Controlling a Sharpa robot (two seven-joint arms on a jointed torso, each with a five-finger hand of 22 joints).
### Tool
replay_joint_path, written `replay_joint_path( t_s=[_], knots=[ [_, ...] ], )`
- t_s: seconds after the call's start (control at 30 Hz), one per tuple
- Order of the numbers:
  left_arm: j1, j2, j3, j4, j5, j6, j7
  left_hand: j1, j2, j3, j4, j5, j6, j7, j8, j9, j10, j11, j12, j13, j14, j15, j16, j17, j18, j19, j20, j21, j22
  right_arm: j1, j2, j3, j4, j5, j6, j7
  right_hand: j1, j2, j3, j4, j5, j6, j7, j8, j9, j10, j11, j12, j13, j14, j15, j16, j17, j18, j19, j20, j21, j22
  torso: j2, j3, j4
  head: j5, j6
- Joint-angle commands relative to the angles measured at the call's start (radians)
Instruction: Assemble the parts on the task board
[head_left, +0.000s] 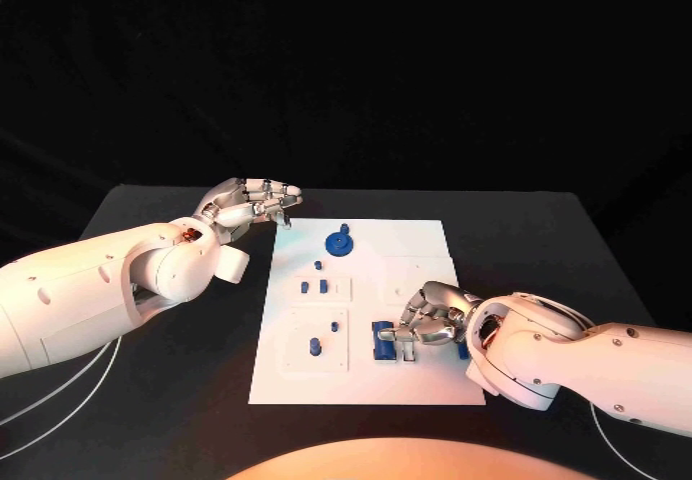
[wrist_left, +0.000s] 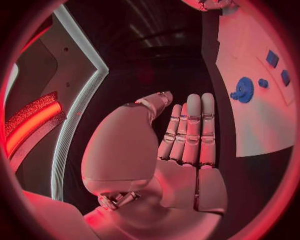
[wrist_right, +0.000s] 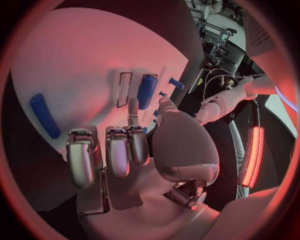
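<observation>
Fingers of the right hand (head_left: 433, 315) curl down over a blue block (head_left: 389, 341) near the board's (head_left: 418, 235) near edge, hovering above it; they do not touch it. Next comes closing on the small blue piece by the board's right edge. Farther off, the left hand (head_left: 257, 204) hangs empty by the far left corner, fingers together, near the gear (head_left: 339, 243).

the right hand (head_left: 430, 318) covers part of the blue part (head_left: 387, 342) under it, but does not grip it. small parts (head_left: 323, 288) on the task board (head_left: 418, 245) are too tiny to name.
</observation>
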Motion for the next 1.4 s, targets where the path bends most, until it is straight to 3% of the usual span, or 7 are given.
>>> replay_joint_path(
  t_s=[0.03,0.13,0.33,0.63,0.83,1.07,1.4],
  knots=[
    [0.0,0.001,0.001,0.0,0.004,0.014,0.005,-0.003,0.004,-0.002,0.003,0.002,-0.009,0.001,0.007,-0.002,-0.007,0.003,0.005,-0.001,-0.003,0.006,-0.002,-0.001,0.014,0.004,0.001,-0.005,-0.001,0.002,-0.02,0.0,0.013,-0.05,-0.025,0.057,0.043,0.0,-0.005,-0.004,0.004,-0.008,0.0,0.002,0.001,0.068,-0.005,-0.004,0.204,0.082,-0.009,-0.004,0.143,-0.014,0.106,-0.006,0.004,0.263,-0.001,-0.0002,-0.0004,-0.002,0.001],
    [0.0,0.002,0.001,0.0,0.004,0.012,0.007,-0.003,0.004,-0.002,0.003,0.002,-0.009,0.001,0.007,-0.002,-0.007,0.003,0.005,-0.001,-0.003,0.006,-0.002,-0.001,0.014,0.004,0.001,-0.005,-0.001,0.009,-0.057,0.0,0.024,-0.051,-0.056,0.092,0.098,0.008,0.001,-0.006,0.008,-0.015,0.002,-0.004,-0.003,0.066,-0.003,-0.008,0.202,0.08,-0.008,-0.006,0.138,-0.013,0.105,-0.005,0.0,0.26,0.0,-0.0001,-0.0005,-0.008,0.001],
    [0.0,0.002,0.001,0.009,0.008,0.013,0.021,-0.005,0.003,-0.004,0.005,0.002,-0.011,0.001,0.007,-0.002,-0.008,0.004,0.007,-0.001,-0.003,0.007,-0.001,-0.001,0.014,0.005,0.002,-0.007,-0.003,0.025,-0.152,0.0,0.021,-0.052,-0.086,0.136,0.193,-0.002,0.016,-0.01,0.006,-0.062,0.025,-0.043,-0.021,0.061,0.015,-0.016,0.199,0.081,0.007,-0.006,0.139,-0.013,0.104,0.006,-0.002,0.26,-0.002,-0.002,-0.0005,-0.02,0.0],
    [0.0,0.005,0.001,0.014,0.01,0.013,0.027,-0.006,0.002,-0.005,0.006,0.002,-0.012,0.001,0.007,-0.002,-0.008,0.004,0.007,-0.001,-0.003,0.007,-0.001,-0.001,0.014,0.005,0.002,-0.007,-0.003,0.025,-0.262,-0.003,0.025,-0.125,-0.04,0.118,0.219,-0.013,0.016,-0.008,0.001,-0.055,0.027,-0.048,-0.024,0.059,0.019,-0.021,0.197,0.081,0.011,-0.005,0.143,-0.014,0.106,0.01,0.003,0.262,-0.001,0.0006,-0.0052,-0.038,0.004],
    [-0.001,0.008,0.001,0.012,0.011,0.015,0.028,-0.006,0.002,-0.005,0.006,0.002,-0.012,0.001,0.007,-0.002,-0.008,0.004,0.007,-0.001,-0.003,0.007,-0.001,-0.001,0.014,0.005,0.002,-0.007,-0.003,0.012,-0.283,-0.01,0.031,-0.147,-0.011,0.096,0.216,-0.015,0.013,-0.003,-0.001,-0.04,0.024,-0.043,-0.023,0.058,0.016,-0.022,0.197,0.081,0.01,-0.005,0.144,-0.014,0.106,0.011,0.003,0.262,-0.003,0.0014,-0.0081,-0.051,0.007],
    [-0.001,0.009,0.001,0.011,0.011,0.016,0.026,-0.006,0.002,-0.005,0.006,0.002,-0.012,0.001,0.007,-0.002,-0.008,0.004,0.007,-0.001,-0.003,0.007,-0.001,-0.001,0.014,0.005,0.002,-0.007,-0.003,-0.02,-0.276,-0.015,0.025,-0.172,0.012,0.064,0.192,-0.011,0.006,0.0,-0.002,-0.025,0.02,-0.039,-0.022,0.058,0.013,-0.025,0.195,0.082,0.006,-0.004,0.146,-0.014,0.106,0.009,0.004,0.263,-0.001,0.0005,-0.0047,-0.058,0.005],
    [-0.002,0.008,0.001,0.01,0.011,0.017,0.023,-0.006,0.002,-0.005,0.006,0.002,-0.012,0.001,0.007,-0.002,-0.008,0.004,0.007,-0.001,-0.003,0.007,-0.001,-0.001,0.014,0.005,0.002,-0.007,-0.003,-0.047,-0.253,-0.017,0.018,-0.188,0.028,0.045,0.175,-0.01,0.0,0.0,-0.009,-0.02,0.017,-0.038,-0.021,0.057,0.01,-0.029,0.193,0.082,0.005,-0.004,0.146,-0.014,0.106,0.008,0.004,0.263,-0.002,0.0003,-0.0045,-0.056,0.002]
  ],
)
